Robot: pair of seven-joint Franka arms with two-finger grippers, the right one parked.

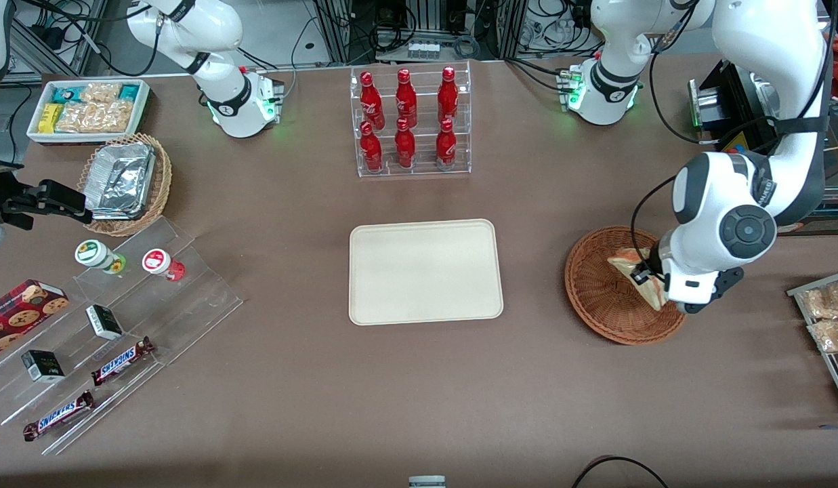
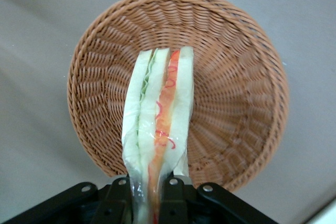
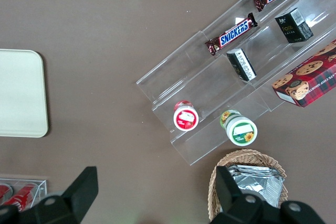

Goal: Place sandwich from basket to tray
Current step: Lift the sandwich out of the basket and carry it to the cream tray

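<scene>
My left gripper (image 1: pixel 647 276) (image 2: pixel 149 203) is shut on the sandwich (image 1: pixel 637 270) (image 2: pixel 157 119), a wrapped pale wedge with green and red-orange layers along its cut edge. It holds the sandwich above the round reddish-brown wicker basket (image 1: pixel 598 298) (image 2: pixel 236 77), which has nothing else in it. The black fingers (image 2: pixel 176 198) press on both faces of the wedge's end. The cream tray (image 1: pixel 425 271) (image 3: pixel 21 93) lies flat at the table's middle, toward the parked arm from the basket, with nothing on it.
A clear rack of red bottles (image 1: pixel 410 122) stands farther from the camera than the tray. A metal rack of snack packs (image 1: pixel 828 318) sits at the working arm's end. A tan basket with foil (image 1: pixel 124 181), a white snack box (image 1: pixel 87 108) and acrylic steps (image 1: pixel 114 339) lie toward the parked arm's end.
</scene>
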